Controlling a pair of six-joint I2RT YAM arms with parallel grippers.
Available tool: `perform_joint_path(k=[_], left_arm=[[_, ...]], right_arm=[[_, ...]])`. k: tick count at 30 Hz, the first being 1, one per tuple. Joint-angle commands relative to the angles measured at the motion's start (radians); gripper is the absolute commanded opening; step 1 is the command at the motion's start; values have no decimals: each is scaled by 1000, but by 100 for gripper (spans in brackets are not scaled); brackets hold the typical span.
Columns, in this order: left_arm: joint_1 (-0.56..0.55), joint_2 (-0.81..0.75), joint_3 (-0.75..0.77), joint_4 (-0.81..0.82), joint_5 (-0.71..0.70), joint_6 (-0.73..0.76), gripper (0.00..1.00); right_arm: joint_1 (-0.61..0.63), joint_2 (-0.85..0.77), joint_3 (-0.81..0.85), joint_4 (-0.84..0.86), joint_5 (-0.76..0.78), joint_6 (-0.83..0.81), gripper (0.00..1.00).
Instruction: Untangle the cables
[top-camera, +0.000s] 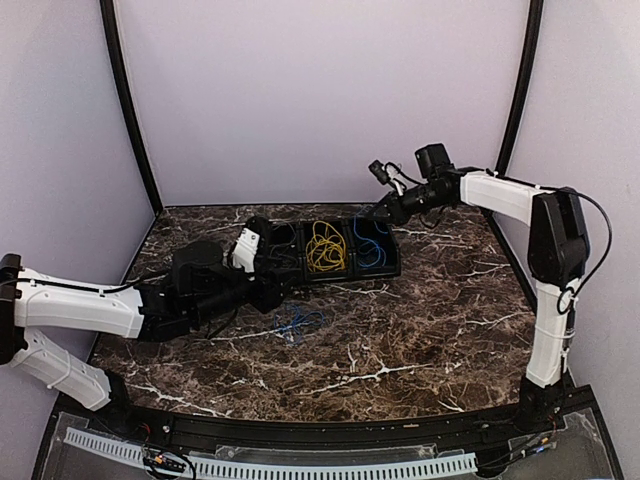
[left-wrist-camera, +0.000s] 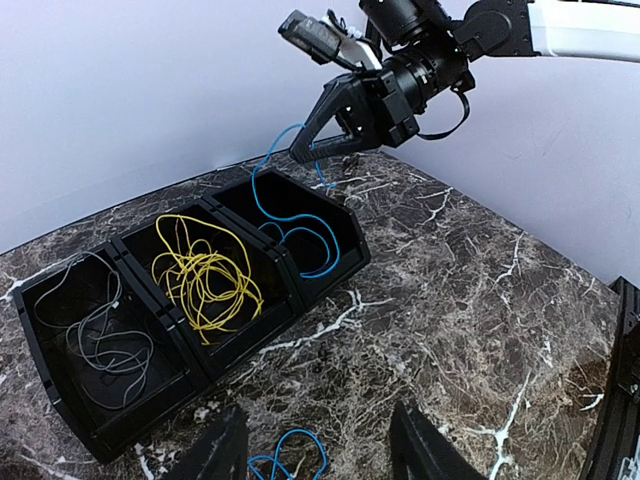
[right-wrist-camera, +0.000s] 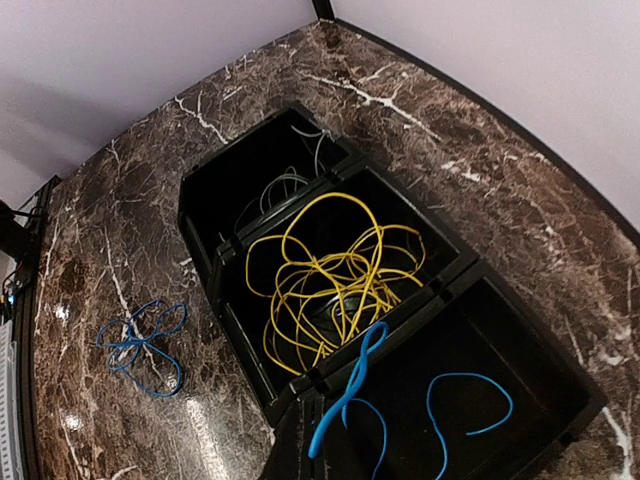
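My right pincer (left-wrist-camera: 303, 152) is clenched on a blue cable (left-wrist-camera: 322, 262) trailing into the tray's (left-wrist-camera: 250, 340) right-hand bin. It looks light, limp and springy, so I would pinch one strand firmly. My left pincer (left-wrist-camera: 320, 445), released, hangs over a second blue cable (top-camera: 298, 322) in front of the tray.

The right tool (left-wrist-camera: 305, 152) pinches a blue cable (left-wrist-camera: 253, 190) trailing into the black tray's (left-wrist-camera: 245, 345) end compartment.

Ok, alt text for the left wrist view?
The shut right hand holds a thin blue cable trailing into the end compartment of a black plastic three-compartment tray on a marble table. Yellow wires fill the middle compartment, grey wires the other end; another blue wire lies by the open left hand.
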Motion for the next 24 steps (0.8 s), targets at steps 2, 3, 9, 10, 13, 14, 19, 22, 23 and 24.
perform_joint_path(k=[2,3,9,10,13,14,19,22,23,24], left_arm=[[1,-46,-17,-33,-24,-3,51],[0,-48,-17,-36,-25,-3,51],[1,-67,-22,-64,-52,-11,51],[1,-70,-25,-67,-54,-13,51],[1,-73,-26,-87,-73,-19,51],[1,-73,-26,-92,-77,-22,51],[2,-75,-26,-166,-133,-54,53],[2,-74,-30,-216,-193,-95,57],[2,-73,-38,-237,-204,-112,59],[2,-72,-41,-246,-224,-120,62]], right_arm=[[1,80,0,-16,43,8,0],[2,97,8,-25,47,8,0],[2,150,31,-44,47,17,0],[2,150,32,-39,51,24,0],[1,147,53,-47,58,41,26],[1,143,65,-60,57,44,37],[2,50,68,-72,99,53,99],[2,-49,53,-77,138,40,98],[2,-78,53,-84,150,36,99],[2,-106,55,-92,170,28,99]])
